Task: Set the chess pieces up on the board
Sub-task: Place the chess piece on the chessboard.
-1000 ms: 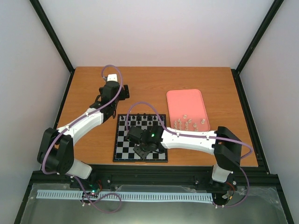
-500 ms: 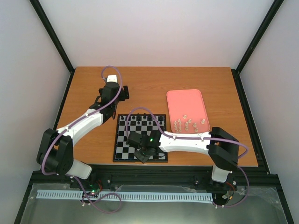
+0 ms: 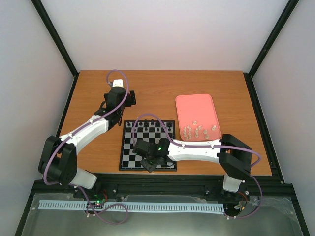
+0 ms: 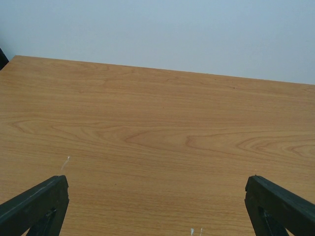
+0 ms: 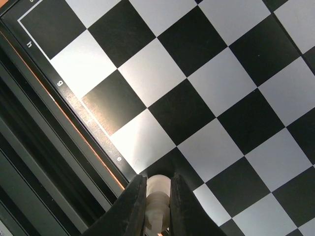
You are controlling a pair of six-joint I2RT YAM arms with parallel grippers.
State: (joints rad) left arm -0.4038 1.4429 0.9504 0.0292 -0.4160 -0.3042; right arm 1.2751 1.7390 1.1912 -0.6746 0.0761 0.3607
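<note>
Right tool [image 5: 157, 183], pinching ridged cream-white chess piece [image 5: 157, 199]

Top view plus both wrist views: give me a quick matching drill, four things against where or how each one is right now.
1. left hand
2. right hand
3. pink tray
4. black pieces

A. at the far end of the board
B. shut on a cream piece
C. open over bare table
D. holds loose cream pieces

Pairs: 1-C, 2-B, 3-D, 4-A
</note>
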